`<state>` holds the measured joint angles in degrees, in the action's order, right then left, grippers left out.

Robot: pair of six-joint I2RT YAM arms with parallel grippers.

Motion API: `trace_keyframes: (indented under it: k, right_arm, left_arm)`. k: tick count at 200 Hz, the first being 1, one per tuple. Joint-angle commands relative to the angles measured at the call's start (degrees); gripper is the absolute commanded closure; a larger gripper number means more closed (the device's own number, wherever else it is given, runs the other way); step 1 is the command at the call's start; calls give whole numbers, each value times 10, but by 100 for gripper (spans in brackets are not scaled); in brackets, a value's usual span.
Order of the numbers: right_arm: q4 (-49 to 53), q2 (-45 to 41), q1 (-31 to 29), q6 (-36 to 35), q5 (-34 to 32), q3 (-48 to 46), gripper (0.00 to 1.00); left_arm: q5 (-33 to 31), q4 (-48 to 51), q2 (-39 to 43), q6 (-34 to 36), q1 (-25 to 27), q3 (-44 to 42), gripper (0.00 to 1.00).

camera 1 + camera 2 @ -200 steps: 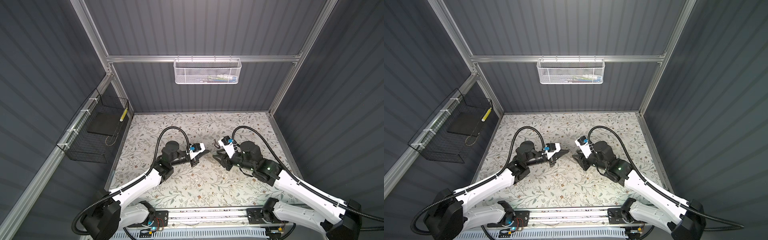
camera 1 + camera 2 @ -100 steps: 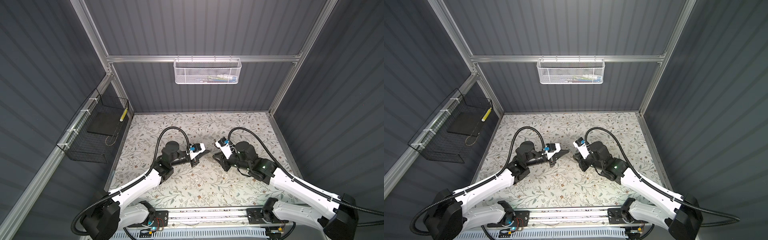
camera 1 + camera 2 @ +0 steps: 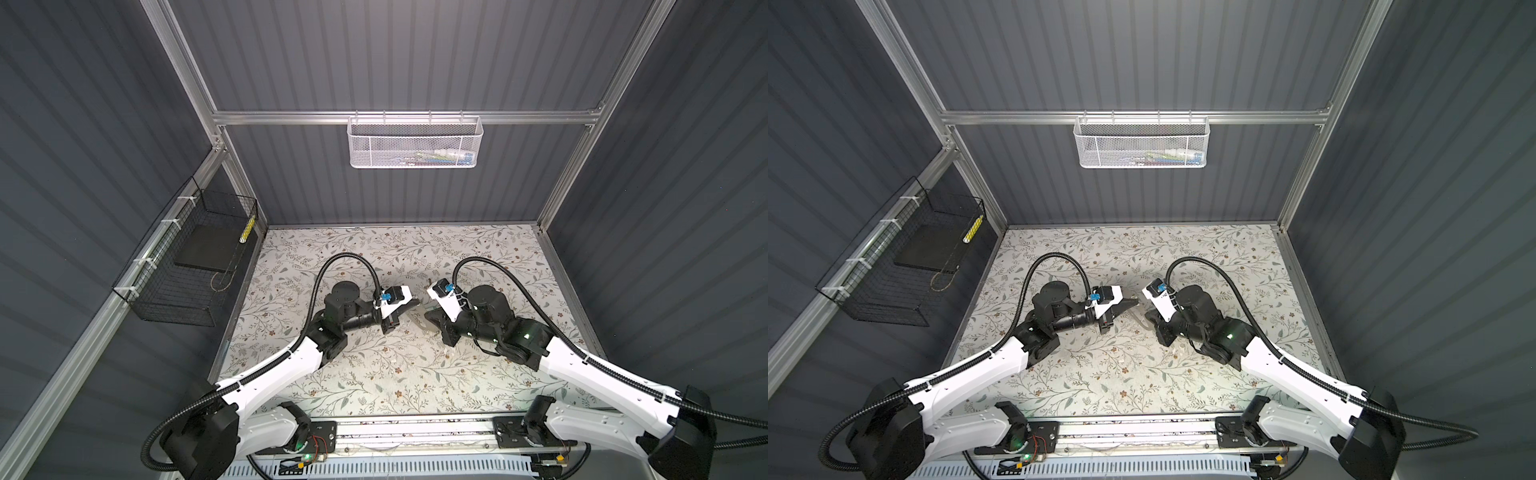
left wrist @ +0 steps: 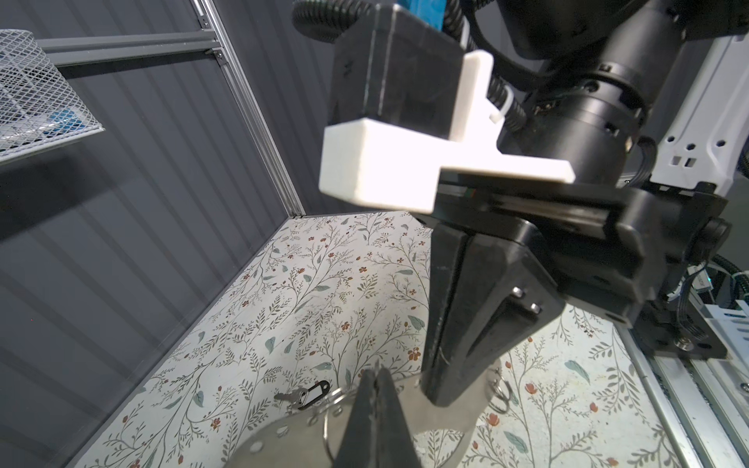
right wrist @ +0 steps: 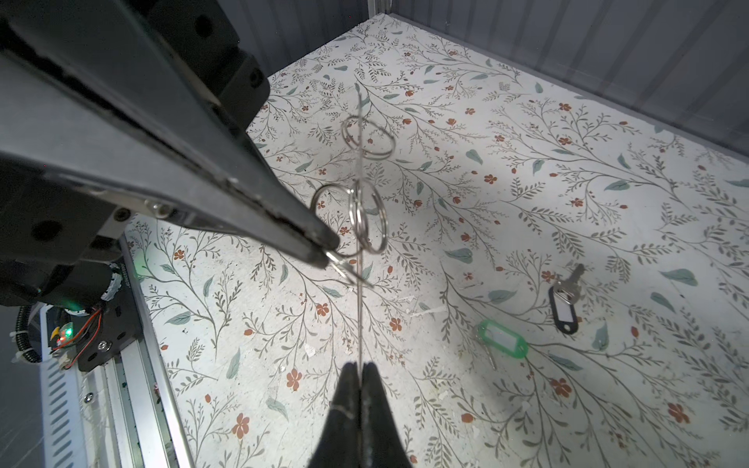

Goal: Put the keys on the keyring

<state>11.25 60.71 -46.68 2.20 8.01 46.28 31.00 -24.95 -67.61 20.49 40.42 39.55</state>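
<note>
Tabletop (image 3: 374, 374): whitish, grey-green leaf sprigs w/ rust-red flowers. Walls (image 3: 395, 54) dk grey, ribbed. Keyring tag (image 5: 502, 343) green, white label; 2nd tag (image 5: 564, 312) black, white label. Silver ring (image 5: 313, 204), silver plate (image 4: 300, 449). Back basket (image 3: 390, 145) white mesh; side basket (image 3: 166, 307) black wire.

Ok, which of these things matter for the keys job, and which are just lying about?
For the job:
green-tagged keyring
black-tagged key
split ring in the left gripper
perforated plate in the right gripper

Lying about:
white mesh basket
black wire basket

The right hand (image 5: 359, 370) has edged leftward and closed on the plate (image 4: 279, 443).
</note>
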Motion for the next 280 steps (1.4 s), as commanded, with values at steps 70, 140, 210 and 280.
trace_keyframes:
  k: [70,140,210,280]
  right_arm:
    - [35,-2,-24,-30,-57,32,100]
    - [37,-8,-28,-27,-63,37,100]
    - [37,2,-36,-29,-57,47,100]
    - [39,-2,-36,-28,-52,54,100]
  left_arm:
    - [-65,68,6,59,25,46,100]
    - [-115,89,6,89,51,54,100]
    - [-180,67,-5,100,81,54,100]
    - [-221,75,-17,142,115,59,100]
